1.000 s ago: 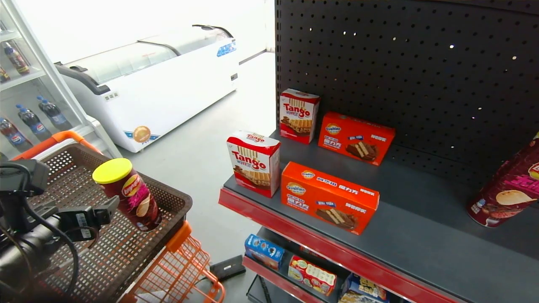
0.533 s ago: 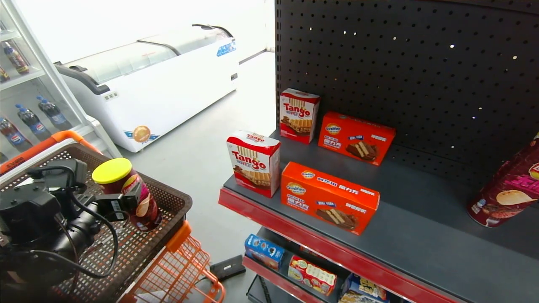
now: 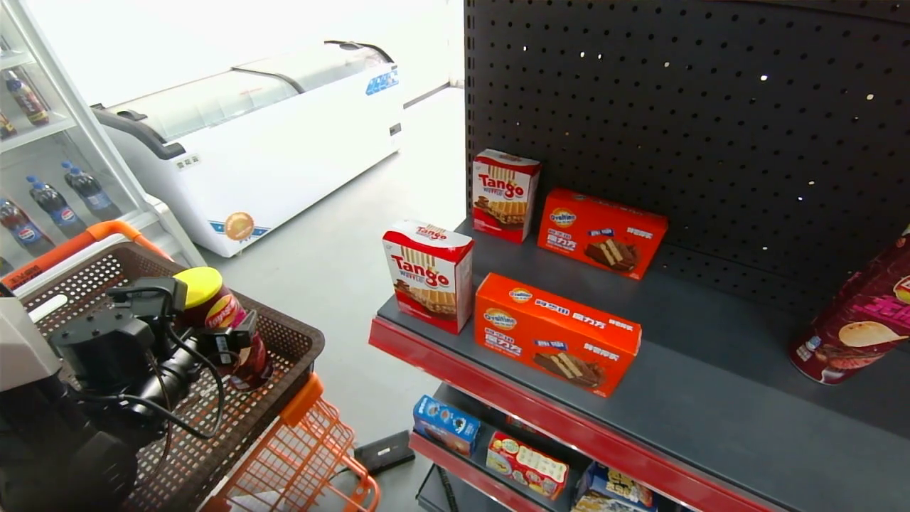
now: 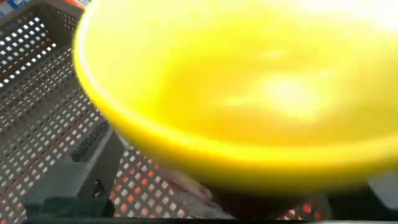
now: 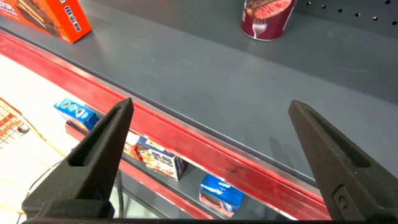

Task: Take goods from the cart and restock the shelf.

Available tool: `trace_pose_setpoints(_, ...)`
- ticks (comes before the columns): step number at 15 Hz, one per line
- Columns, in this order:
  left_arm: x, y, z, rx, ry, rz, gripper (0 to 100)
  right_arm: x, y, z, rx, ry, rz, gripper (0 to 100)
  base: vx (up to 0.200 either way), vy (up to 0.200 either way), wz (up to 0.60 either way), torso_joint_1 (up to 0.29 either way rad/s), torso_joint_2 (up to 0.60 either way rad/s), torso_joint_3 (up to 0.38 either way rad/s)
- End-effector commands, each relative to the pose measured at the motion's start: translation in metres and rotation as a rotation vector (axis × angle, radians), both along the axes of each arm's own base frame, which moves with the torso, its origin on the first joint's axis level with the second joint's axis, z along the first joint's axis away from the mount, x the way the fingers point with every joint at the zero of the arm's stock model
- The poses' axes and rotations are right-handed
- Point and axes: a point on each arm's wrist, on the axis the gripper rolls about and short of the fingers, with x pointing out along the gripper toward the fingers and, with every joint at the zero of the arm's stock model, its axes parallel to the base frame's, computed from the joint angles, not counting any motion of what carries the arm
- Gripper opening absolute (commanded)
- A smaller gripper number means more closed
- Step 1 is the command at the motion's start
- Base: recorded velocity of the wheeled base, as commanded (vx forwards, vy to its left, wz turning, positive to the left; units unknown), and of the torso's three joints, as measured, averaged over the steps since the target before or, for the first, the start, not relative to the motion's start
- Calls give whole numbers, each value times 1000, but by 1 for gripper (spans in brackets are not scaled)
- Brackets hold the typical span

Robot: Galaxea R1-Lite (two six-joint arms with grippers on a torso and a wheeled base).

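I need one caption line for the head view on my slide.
Left hand at a yellow-lidded chip can in the cart basket, beside the partly stocked shelf.

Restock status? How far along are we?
Not done yet: the dark grey shelf carries two red-and-white wafer boxes, two orange cartons and a maroon chip can. In hand: the left gripper is at the yellow-lidded maroon chip can standing in the brown perforated cart basket, not yet lifted. Left: lift it and carry it to the shelf. The open right gripper hangs empty over the shelf edge.
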Motion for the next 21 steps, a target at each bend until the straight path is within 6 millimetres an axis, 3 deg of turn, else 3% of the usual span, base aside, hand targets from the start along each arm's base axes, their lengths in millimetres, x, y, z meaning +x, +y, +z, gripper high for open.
trace_pose_setpoints(1, 19, 1, -7, 2, -16, -6, 100, 0, 0, 0, 1, 0, -1, 100, 0, 0, 0, 0, 0, 0)
trace_pose_setpoints(5, 27, -2, -12, 4, -14, -20, 100, 0, 0, 0, 0, 0, 1, 100, 0, 0, 0, 0, 0, 0)
trace_pose_setpoints(6, 28, -3, -12, 1, -16, -27, 0, 0, 0, 0, 0, 0, -1, 100, 0, 0, 0, 0, 0, 0)
trace_pose_setpoints(12, 31, -9, -5, 6, -44, -77, 0, 0, 0, 0, 0, 0, -1, 100, 0, 0, 0, 0, 0, 0)
trace_pose_setpoints(17, 26, -15, 42, 22, -186, -101, 0, 0, 0, 0, 0, 0, 1, 100, 0, 0, 0, 0, 0, 0)
trace_pose_setpoints(21, 5, -21, 82, 32, -224, -171, 0, 0, 0, 0, 1, 0, 1, 100, 0, 0, 0, 0, 0, 0)
